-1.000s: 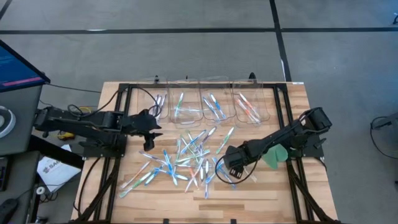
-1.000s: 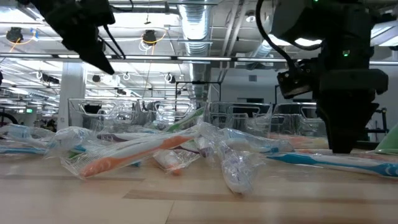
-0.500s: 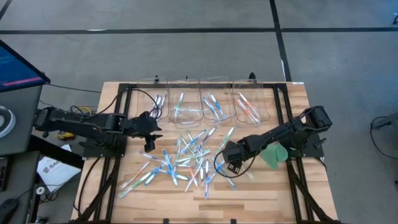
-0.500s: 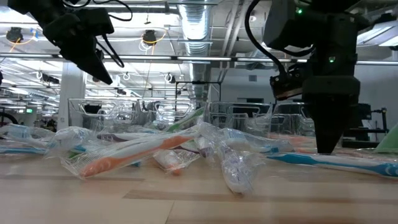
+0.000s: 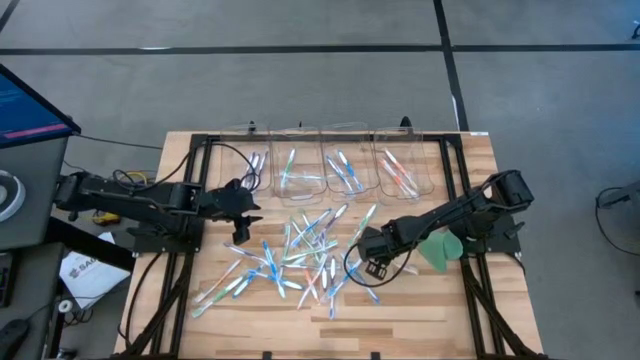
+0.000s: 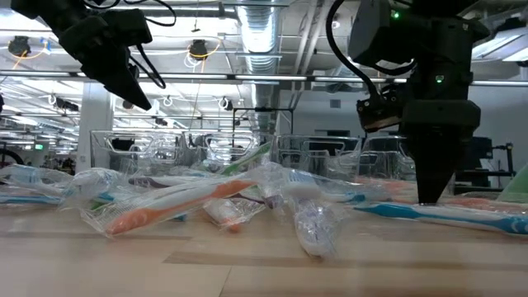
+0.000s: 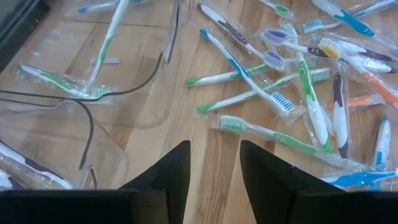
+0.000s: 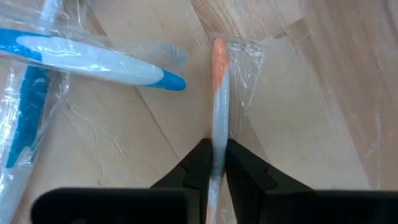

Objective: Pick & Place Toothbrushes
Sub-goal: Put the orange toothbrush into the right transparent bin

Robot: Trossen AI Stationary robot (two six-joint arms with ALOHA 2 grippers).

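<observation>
A wooden table (image 5: 440,300) of pale planks on a black frame stands on a grey floor crossed by dark lines. Along its far edge sits a row of clear bins (image 5: 330,165), each holding a few toothbrushes. The main heap of wrapped toothbrushes (image 5: 300,255) lies scattered over the middle of the table, their clear wrappers crumpled and overlapping. A green two-lobed piece sits near the right side of the table, partly under the right arm.

The right gripper (image 5: 375,262) is down at the right edge of the heap. In the right wrist view its two dark fingers (image 8: 199,165) are pressed together on an orange-tipped toothbrush (image 8: 219,118) in its wrapper, which lies on the wood; a blue and white toothbrush (image 8: 93,59) lies just beside it. In the low view this gripper (image 6: 431,194) reaches down to the tabletop behind a blue toothbrush (image 6: 437,216).

The left gripper (image 5: 245,203) hangs above the table at the left of the heap, near the leftmost bin. Its fingers (image 7: 171,174) stand apart with nothing between them, bare wood showing in the gap.

To the left of the table stand a blue-lit screen (image 5: 30,105) and some papers (image 5: 80,275) on the floor. The low view looks across the heap into a large hall with ceiling ducts (image 6: 264,33), hanging lamps (image 6: 198,49) and metal racks behind.
</observation>
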